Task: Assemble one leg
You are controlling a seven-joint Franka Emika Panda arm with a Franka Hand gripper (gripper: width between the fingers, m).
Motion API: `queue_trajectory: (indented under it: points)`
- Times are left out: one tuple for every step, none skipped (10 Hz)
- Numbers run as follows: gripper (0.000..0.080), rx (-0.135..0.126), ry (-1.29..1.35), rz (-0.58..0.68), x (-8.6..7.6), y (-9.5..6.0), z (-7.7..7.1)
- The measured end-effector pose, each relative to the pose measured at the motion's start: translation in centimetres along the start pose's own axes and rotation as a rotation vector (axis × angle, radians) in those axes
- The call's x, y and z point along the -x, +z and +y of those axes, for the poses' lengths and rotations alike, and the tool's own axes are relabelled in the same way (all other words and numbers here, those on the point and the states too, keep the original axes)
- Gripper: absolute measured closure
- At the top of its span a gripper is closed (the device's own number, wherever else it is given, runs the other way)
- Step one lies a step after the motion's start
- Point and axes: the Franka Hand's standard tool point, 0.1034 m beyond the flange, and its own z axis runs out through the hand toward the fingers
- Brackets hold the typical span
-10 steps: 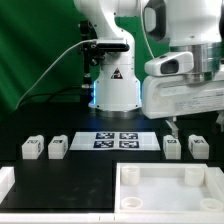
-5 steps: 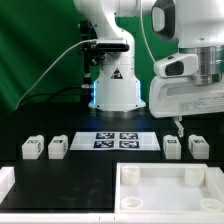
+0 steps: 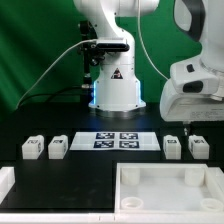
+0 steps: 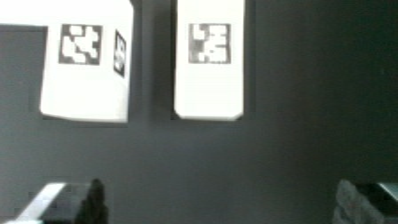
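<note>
Item gripper | we are shifting it toward the exterior view's right, above the leg and twin leg | jaws wide, empty | we are nearing the pick.

Four legs logged in a row on the black table. At the exterior view's left we see the outer left leg and inner left leg; at its right, the inner right leg and outer right leg. The marker board lies between the pairs. The gripper hangs above the right pair, touching neither.
</note>
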Motion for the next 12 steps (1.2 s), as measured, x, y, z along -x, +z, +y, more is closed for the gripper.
queue_trajectory:
  points:
    - [0.0151, 0.006, 0.003, -0.073, 0.0, 0.1, 0.1]
    - [0.0151, 0.005, 0.036, -0.160, 0.1, 0.7, -0.1]
    - [0.0151, 0.004, 0.069, -0.257, 0.7, 2.2, -0.5]
    - [0.0151, 0.013, 0.075, -0.340, 0.9, 3.2, -0.7]
    - [0.0151, 0.001, 0.078, -0.296, -0.1, 3.5, -0.9]
    - [0.0151, 0.002, 0.079, -0.290, 0.2, 3.9, -0.8]
    - [0.0151, 0.006, 0.080, -0.304, 0.6, 4.6, -0.7]
    - [0.0151, 0.011, 0.090, -0.313, 0.7, 5.1, -0.8]
    - [0.0151, 0.012, 0.090, -0.317, 0.8, 5.6, -0.8]
    - [0.0151, 0.012, 0.093, -0.323, 0.8, 6.0, -0.7]
    - [0.0151, 0.015, 0.098, -0.336, 1.0, 6.5, -0.7]
    - [0.0151, 0.019, 0.103, -0.356, 1.1, 6.8, -0.7]
